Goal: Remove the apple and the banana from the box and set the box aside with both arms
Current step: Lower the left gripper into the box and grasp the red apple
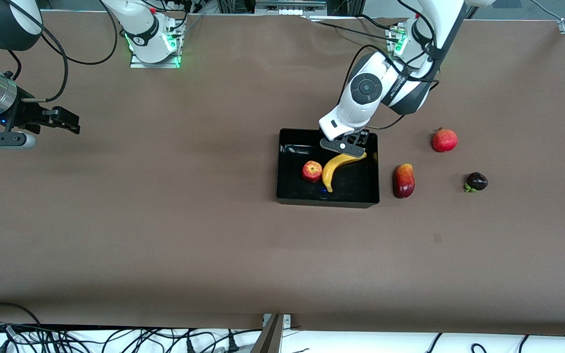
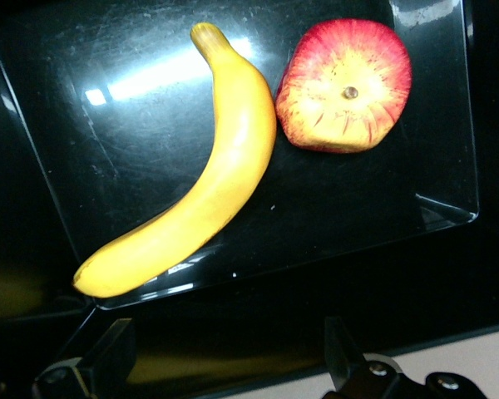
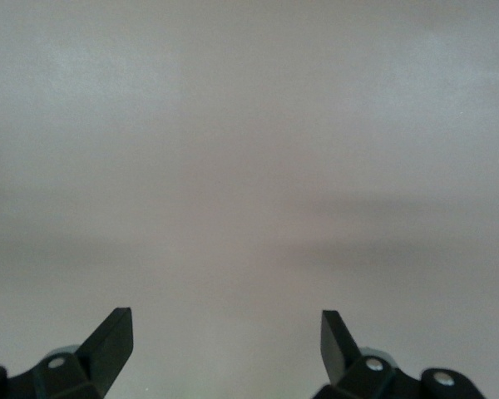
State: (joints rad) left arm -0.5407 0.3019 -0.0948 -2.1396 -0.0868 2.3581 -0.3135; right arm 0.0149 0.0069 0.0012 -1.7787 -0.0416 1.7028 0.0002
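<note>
Inside the one black tray (image 1: 285,166) lay one banana (image 1: 334,169) and one apple (image 1: 312,171); my left gripper (image 1: 345,145) hung over them, jaws apart, while my right gripper (image 1: 62,120) waited over bare surface (image 1: 165,220), jaws apart.

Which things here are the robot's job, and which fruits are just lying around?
For the job:
- banana, in the box
- apple, in the box beside the banana
- box, black

Just lying about, on the table toward the left arm's end:
- pomegranate
- oblong dark-red fruit, beside the box
- small dark fruit
</note>
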